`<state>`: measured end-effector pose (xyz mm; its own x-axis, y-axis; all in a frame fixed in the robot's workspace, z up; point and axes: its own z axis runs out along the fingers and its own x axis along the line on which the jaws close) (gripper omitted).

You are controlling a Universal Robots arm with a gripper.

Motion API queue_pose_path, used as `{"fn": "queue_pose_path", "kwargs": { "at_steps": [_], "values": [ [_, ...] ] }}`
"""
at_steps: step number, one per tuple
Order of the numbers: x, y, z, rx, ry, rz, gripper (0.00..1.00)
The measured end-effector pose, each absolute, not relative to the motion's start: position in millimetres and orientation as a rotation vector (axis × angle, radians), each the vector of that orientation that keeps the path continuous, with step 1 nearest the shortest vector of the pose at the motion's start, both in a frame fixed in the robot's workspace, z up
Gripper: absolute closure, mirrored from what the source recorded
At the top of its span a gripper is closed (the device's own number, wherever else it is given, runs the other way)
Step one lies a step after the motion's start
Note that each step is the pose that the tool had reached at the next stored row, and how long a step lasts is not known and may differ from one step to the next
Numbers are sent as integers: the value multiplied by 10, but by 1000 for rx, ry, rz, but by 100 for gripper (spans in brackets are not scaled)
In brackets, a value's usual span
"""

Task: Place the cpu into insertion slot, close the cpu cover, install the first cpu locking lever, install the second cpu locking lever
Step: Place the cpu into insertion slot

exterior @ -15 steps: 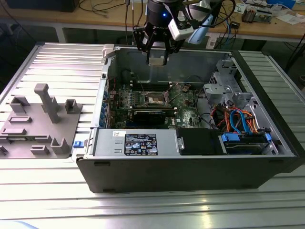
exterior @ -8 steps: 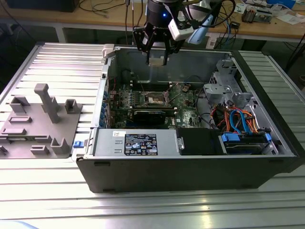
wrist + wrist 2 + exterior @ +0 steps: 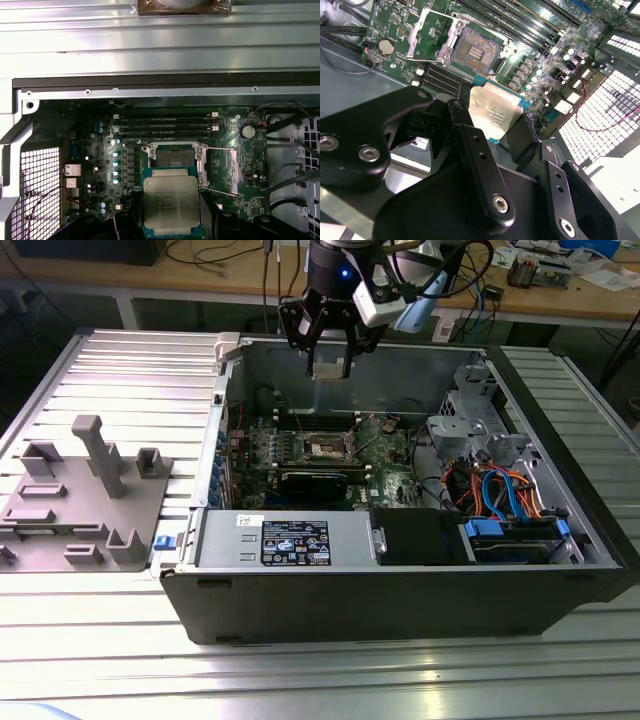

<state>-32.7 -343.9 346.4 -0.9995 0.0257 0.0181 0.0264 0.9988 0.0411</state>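
Your end effector point(image 3: 492, 124) is gripping the cpu point(image 3: 496, 111). Its two black fingers point(image 3: 464, 120) are pressing against opposite edges of the chip, and the silver top face is showing in both wrist views. You are holding the chip in the air above the green motherboard point(image 3: 385, 452), and it is touching nothing but the fingers. In the exterior view the end effector is hovering over the side of the open computer case point(image 3: 400, 590) farthest from the camera, above the board and apart from it.

The insertion slot point(image 3: 476, 49) is lying bare, with its dark centre and contacts showing inside the silver rim. The cpu cover point(image 3: 448, 44) is standing swung open on its hinge just beside the slot, and green board is showing through its square window. A row of long black memory slots point(image 3: 165, 125) is running along another side of the slot. A round coin battery point(image 3: 386, 46) is sitting on the board beyond the opened cover.

The case is resting on a ribbed metal bench point(image 3: 120, 380). A grey fixture block point(image 3: 85, 495) is sitting on the bench to the exterior view's left of the case. Blue and orange cables point(image 3: 495, 490) are bunching at the end of the case on the exterior view's right.
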Motion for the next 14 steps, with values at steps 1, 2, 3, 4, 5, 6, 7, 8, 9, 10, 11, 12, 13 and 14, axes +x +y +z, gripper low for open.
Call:
{"fn": "queue_pose_path", "kwargs": {
  "at_steps": [1, 2, 3, 4, 5, 6, 7, 8, 9, 10, 11, 12, 13, 14],
  "values": [
    [-327, -3439, 3463, -41, -3123, -64, 46],
    [-327, -3439, 3462, -41, -3123, -64, 46],
    [-327, -3439, 3461, -41, -3123, -64, 46],
    [-327, -3439, 3458, -41, -3123, -64, 46],
    [-327, -3439, 3457, -41, -3123, -64, 46],
    [-327, -3439, 3422, -41, -3123, -63, 46],
    [-327, -3439, 3382, -41, -3123, -62, 46],
    [-327, -3439, 3382, -41, -3123, -62, 46],
    [-327, -3439, 3381, -41, -3123, -62, 46],
    [-327, -3439, 3380, -41, -3123, -62, 46],
    [-327, -3439, 3378, -41, -3123, -62, 46],
    [-327, -3439, 3377, -41, -3123, -62, 46],
    [-327, -3439, 3376, -41, -3123, -62, 46],
    [-327, -3439, 3375, -41, -3123, -62, 46]
  ]
}}
